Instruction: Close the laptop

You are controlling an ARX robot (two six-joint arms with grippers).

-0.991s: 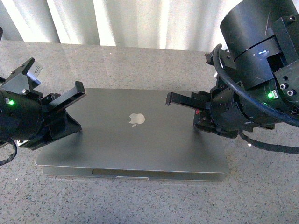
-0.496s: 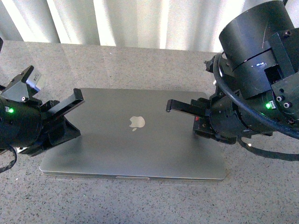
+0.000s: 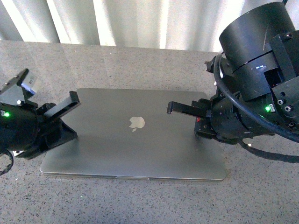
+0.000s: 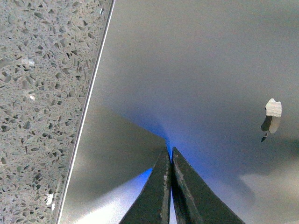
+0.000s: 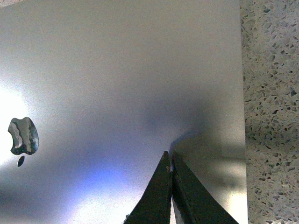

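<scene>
The laptop (image 3: 135, 149) lies flat on the speckled stone table with its grey lid down, the apple logo (image 3: 137, 122) facing up. My left gripper (image 3: 74, 98) is shut and empty over the lid's left edge. In the left wrist view its tips (image 4: 169, 151) point at the lid (image 4: 196, 70). My right gripper (image 3: 170, 108) is shut and empty over the lid's right part. In the right wrist view its tips (image 5: 169, 155) are over the lid (image 5: 117, 84). I cannot tell whether the tips touch the lid.
The speckled stone table (image 3: 154, 65) runs back to a white curtain (image 3: 140, 21). The table surface also shows beside the lid in the left wrist view (image 4: 42, 93) and the right wrist view (image 5: 271, 93).
The lid has gone fully down; the gap at the front edge is gone. My left gripper has drawn back to the left. My right gripper has stayed about in place.
</scene>
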